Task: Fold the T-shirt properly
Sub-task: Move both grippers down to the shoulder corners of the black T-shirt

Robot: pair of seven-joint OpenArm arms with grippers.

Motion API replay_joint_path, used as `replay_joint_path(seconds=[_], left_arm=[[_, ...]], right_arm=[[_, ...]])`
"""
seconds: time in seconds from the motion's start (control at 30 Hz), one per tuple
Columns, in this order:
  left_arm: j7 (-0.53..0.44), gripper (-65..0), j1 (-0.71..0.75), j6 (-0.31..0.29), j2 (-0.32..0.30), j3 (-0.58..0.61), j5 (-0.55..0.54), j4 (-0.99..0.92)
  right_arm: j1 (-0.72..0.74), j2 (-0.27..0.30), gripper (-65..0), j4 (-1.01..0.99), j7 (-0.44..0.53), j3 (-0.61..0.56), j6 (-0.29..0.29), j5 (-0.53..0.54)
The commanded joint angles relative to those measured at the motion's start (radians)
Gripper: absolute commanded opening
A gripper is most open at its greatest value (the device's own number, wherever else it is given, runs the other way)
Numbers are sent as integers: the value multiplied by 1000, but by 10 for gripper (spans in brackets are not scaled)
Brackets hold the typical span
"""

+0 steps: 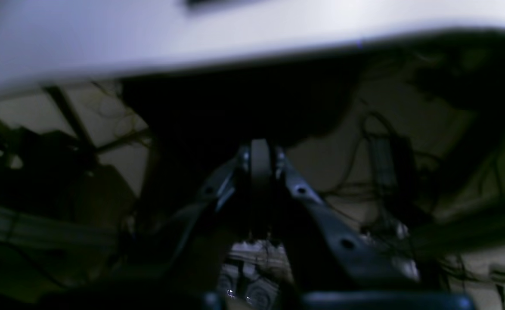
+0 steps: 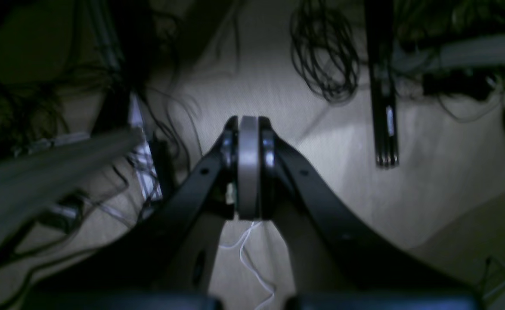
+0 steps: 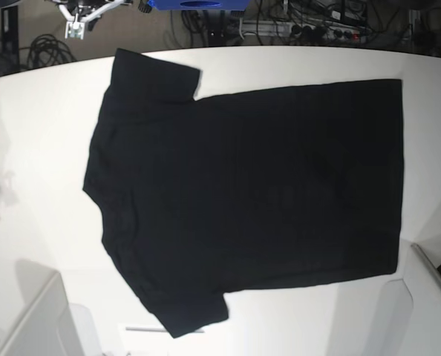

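From above, the black T-shirt (image 3: 250, 200) lies spread flat on the white desk (image 3: 42, 133), filling most of the middle. Its collar end is to the left and its straight hem runs down the right side. One short sleeve points to the far left corner and the other to the near edge. The cloth looks smooth, with no fold in it yet. Neither arm reaches over the shirt in this view.

The wrist cameras show what the overhead one misses. The left hand (image 1: 260, 157) has its two dark fingers pressed together on a grey pad, with nothing between them. It sits above the level of the desk, whose pale edge crosses the top of that picture. Beyond it is a dim, blurred floor with cables (image 1: 385, 163). The shirt cannot be made out there.

The right hand (image 2: 248, 142) is likewise pinched closed and holds nothing. It hangs over a beige floor with a coil of black cable (image 2: 325, 60) and a dark post (image 2: 381, 86) beyond it. A thin white wire (image 2: 252, 258) trails beneath the fingers.
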Motion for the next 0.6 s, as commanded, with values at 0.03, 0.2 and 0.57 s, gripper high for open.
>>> replay_joint_path(seconds=[0.03, 0.2, 0.57], left_arm=[[-30, -650, 56, 4, -5, -35, -4, 83], [-29, -650, 103, 4, -5, -79, -13, 235], [-23, -642, 122, 4, -123, -62, -342, 341]], right_arm=[[-14, 4, -650, 59, 18, 2, -2, 3], [40, 4, -650, 120, 18, 1, 0, 3], [158, 4, -650, 128, 18, -21, 1, 150]])
